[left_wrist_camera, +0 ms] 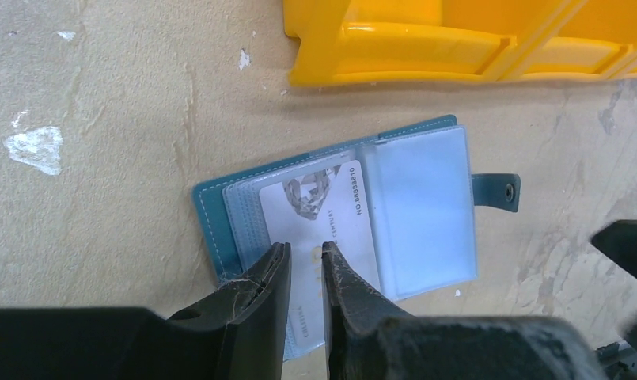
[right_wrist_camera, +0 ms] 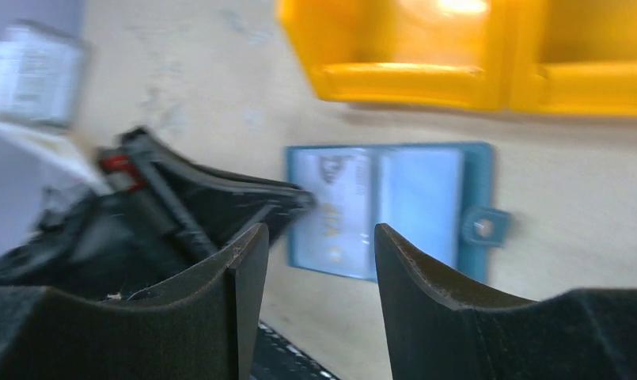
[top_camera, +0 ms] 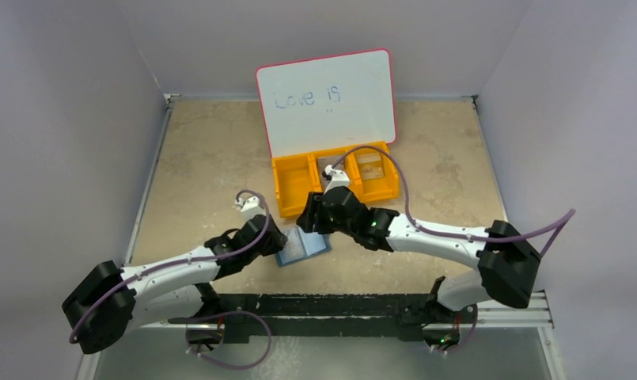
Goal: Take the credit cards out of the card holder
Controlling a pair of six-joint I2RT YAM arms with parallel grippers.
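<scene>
**Easing the card out of the wallet**

My left fingers [left_wrist_camera: 269, 279] stood narrow over the card [left_wrist_camera: 323, 210], which lay in a clear pocket of the open wallet [left_wrist_camera: 422, 210] mid-frame on the surface [left_wrist_camera: 101, 237]. My right fingers [right_wrist_camera: 236, 285] hung wide apart. Best, I judged: press flat, drag slowly, pin the wallet.

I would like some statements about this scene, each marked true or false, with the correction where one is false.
1. The wallet lies open on the table. True.
2. A white card lies inside a wallet pocket. True.
3. The right gripper is shut on a card. False: it is open and holds nothing.
4. The wallet lies inside the bin. False: it lies on the table in front of the bin.
5. The whiteboard is blank. False: "Love is" is written on it.
</scene>
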